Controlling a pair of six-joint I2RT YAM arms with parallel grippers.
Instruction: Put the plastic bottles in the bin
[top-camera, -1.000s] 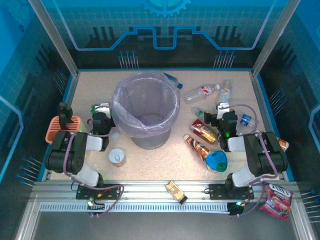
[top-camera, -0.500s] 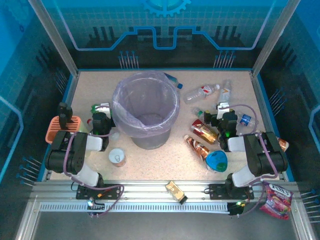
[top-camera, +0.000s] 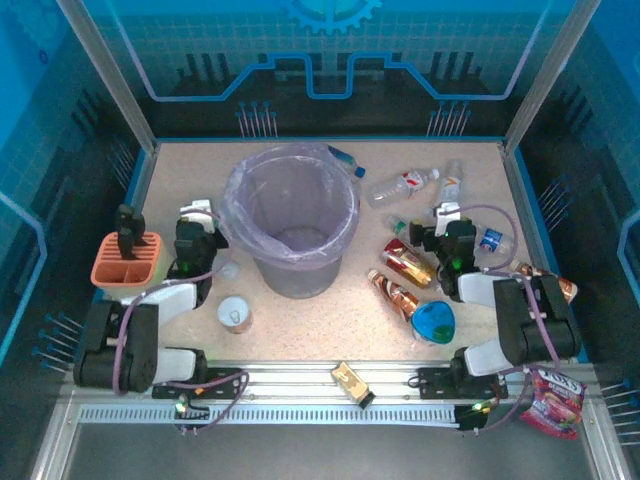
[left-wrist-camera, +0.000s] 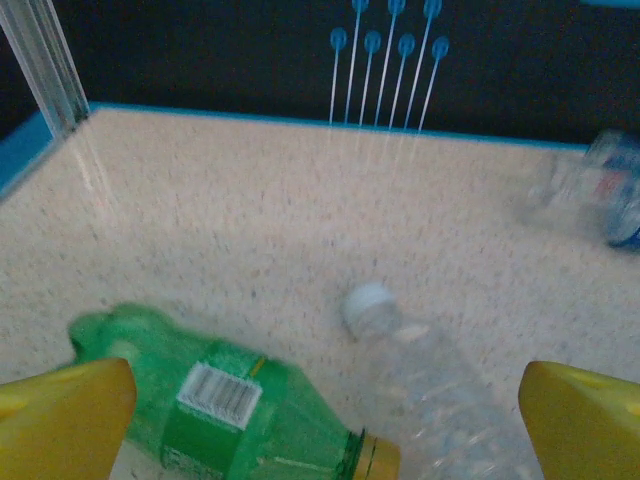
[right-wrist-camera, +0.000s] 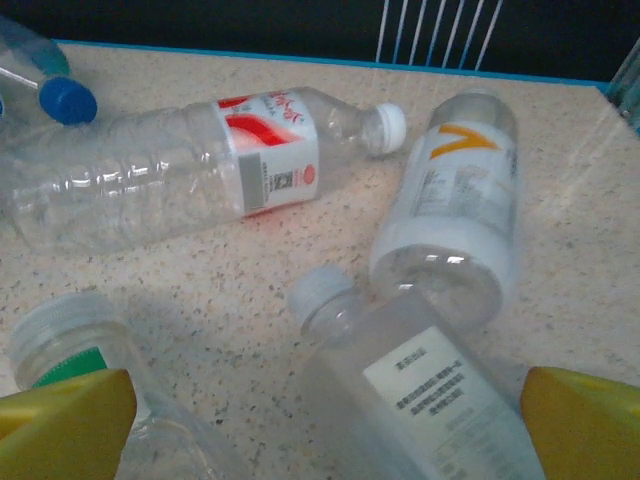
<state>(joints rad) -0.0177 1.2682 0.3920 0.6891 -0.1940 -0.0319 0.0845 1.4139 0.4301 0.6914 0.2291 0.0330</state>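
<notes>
As jaws are standing wide open, lifting away seems to be starting: left gripper (left-wrist-camera: 322, 410) framing green bottle (left-wrist-camera: 230, 410), right gripper (right-wrist-camera: 325, 420) framing clear bottle (right-wrist-camera: 420, 400); bin (top-camera: 296, 272) sitting at left's 3 o'clock. Next: rising, drawing back, still open.

Honestly can't make out a single proper word or number anywhere. Closest to a sign: an orange V-shaped mark on the white-labelled bottle (right-wrist-camera: 452, 190), plus a black-and-white barcode on the green bottle (left-wrist-camera: 290, 425). Also a grey code block on the red-labelled bottle (right-wrist-camera: 270, 150) and a few lines of tiny print on the clear bottle (right-wrist-camera: 430, 390), all too small to read.
</notes>
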